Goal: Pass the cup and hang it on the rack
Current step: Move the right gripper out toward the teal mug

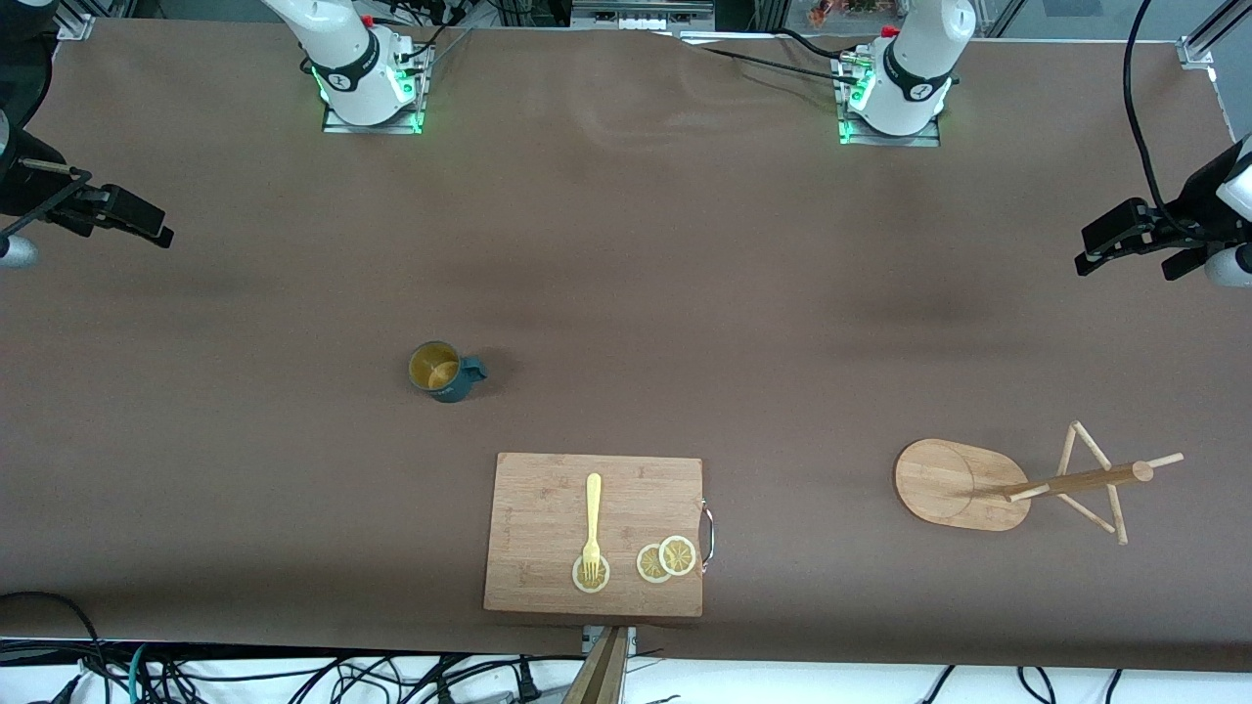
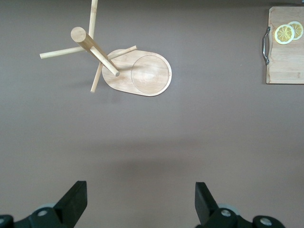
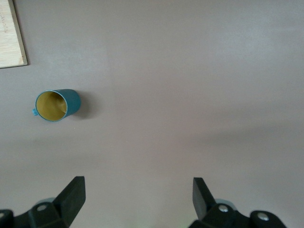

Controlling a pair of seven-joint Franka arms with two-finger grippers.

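Observation:
The dark teal cup [image 1: 445, 370] stands upright on the brown table toward the right arm's end, its yellowish inside showing and its handle toward the left arm's end. It also shows in the right wrist view [image 3: 54, 105]. The wooden rack [image 1: 954, 484] stands toward the left arm's end, with its post and pegs [image 1: 1076, 479] empty; it also shows in the left wrist view [image 2: 142, 73]. My right gripper [image 1: 137, 220] is open and empty, up over the table's right-arm end, well apart from the cup [image 3: 137, 187]. My left gripper [image 1: 1100, 244] is open and empty, up over the left-arm end [image 2: 140, 190].
A rectangular wooden cutting board [image 1: 548, 489] lies near the table's front edge between cup and rack, nearer the front camera than the cup. On it lie a yellow fork [image 1: 592, 518] and lemon slices [image 1: 665, 559]. Its metal handle [image 1: 708, 533] faces the rack.

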